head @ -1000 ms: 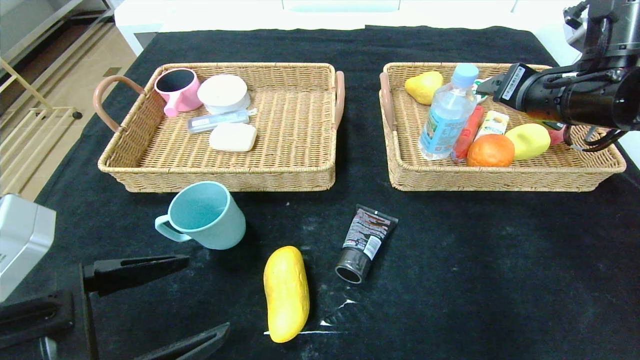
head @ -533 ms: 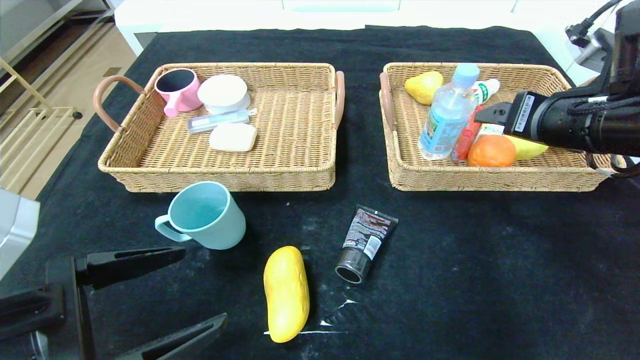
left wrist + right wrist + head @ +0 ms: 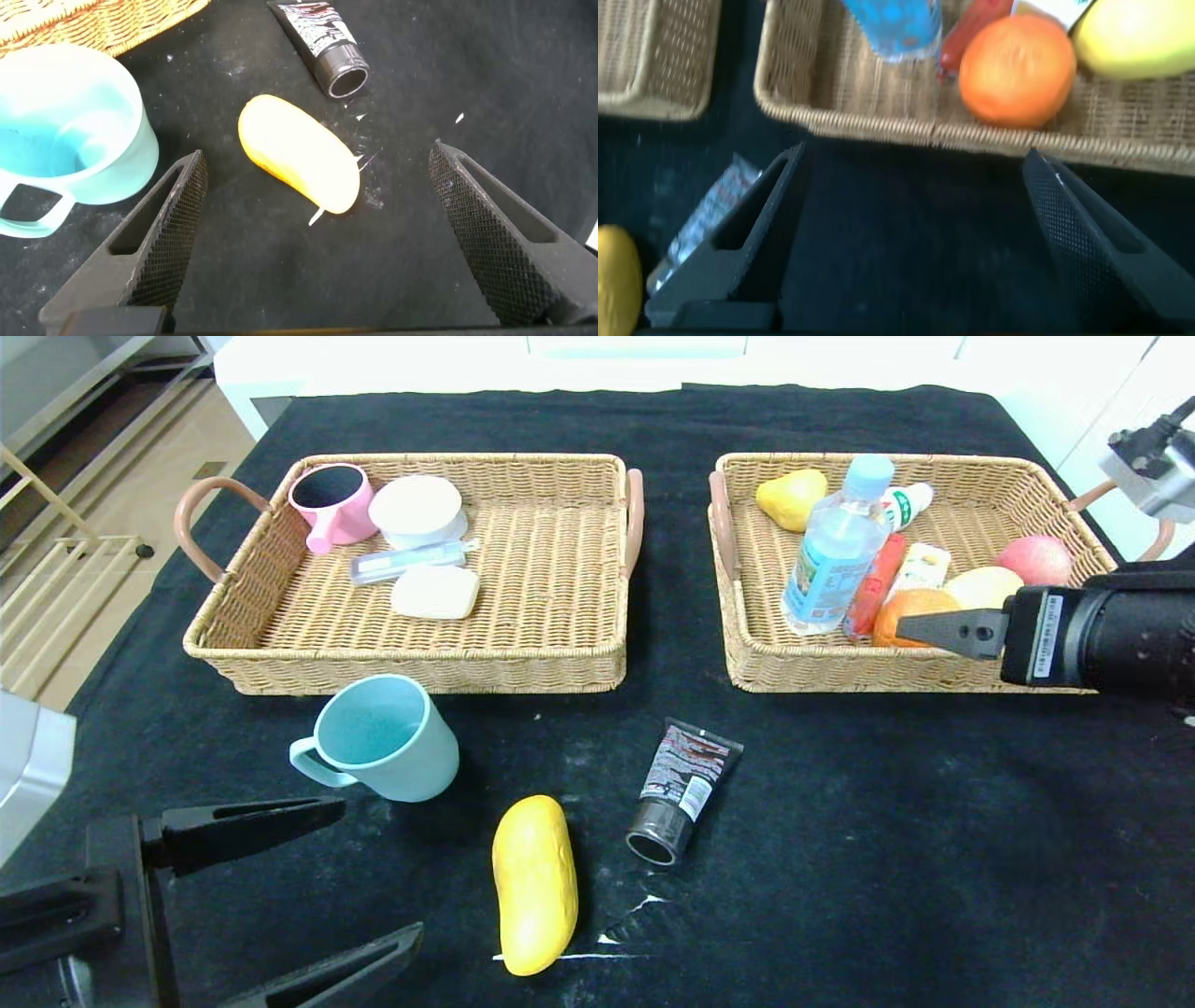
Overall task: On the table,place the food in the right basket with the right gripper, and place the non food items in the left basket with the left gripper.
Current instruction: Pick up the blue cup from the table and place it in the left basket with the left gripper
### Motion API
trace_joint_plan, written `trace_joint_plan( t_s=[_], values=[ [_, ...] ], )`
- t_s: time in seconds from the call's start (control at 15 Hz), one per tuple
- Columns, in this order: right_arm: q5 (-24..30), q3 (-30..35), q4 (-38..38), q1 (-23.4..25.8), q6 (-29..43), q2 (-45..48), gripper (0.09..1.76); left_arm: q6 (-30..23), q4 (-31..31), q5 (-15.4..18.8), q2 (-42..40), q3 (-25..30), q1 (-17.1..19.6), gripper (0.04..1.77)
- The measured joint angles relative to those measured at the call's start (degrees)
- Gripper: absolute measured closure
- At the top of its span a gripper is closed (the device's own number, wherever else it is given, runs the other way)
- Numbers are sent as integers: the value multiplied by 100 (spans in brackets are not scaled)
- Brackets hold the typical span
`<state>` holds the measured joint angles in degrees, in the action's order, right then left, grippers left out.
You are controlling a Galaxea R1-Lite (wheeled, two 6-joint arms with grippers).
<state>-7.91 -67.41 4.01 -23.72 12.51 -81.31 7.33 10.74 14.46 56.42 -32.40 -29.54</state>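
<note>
Two wicker baskets (image 3: 411,653) on black tablecloth (image 3: 887,821) — both claws, left claw (image 3: 280,887) and right claw (image 3: 915,233), spread, empty.

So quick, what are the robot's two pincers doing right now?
Left pincer: open, empty, hovering to the left of the yellow mango.
Right pincer: open, empty, at the right basket's front edge.

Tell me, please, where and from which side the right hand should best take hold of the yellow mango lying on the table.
Probably across the middle of the yellow mango, coming down from above. It lies flat on the table, long axis running roughly toward the baskets, so fingers closing across its narrower width should seat best. The black tube lies close beside its far end, so mid-body gives clearance. The right hand is open.
</note>
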Motion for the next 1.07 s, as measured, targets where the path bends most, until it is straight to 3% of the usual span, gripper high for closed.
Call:
trace_joint_plan(
  t_s=[0.33, 0.8, 1.07],
  values=[
    [740, 818, 41, -183, -607, 610, 17, 20, 0, -2, 0, 10, 0, 9],
    [1297, 1814, -99, -1447, -1601, 990, 15, 91, -83, -46, 0, -4, 0, 9],
    [1551, 2494, -1486, -1921, -1702, 1018, 15, 188, -107, -357, 26, -26, -23, 9]
  ],
)
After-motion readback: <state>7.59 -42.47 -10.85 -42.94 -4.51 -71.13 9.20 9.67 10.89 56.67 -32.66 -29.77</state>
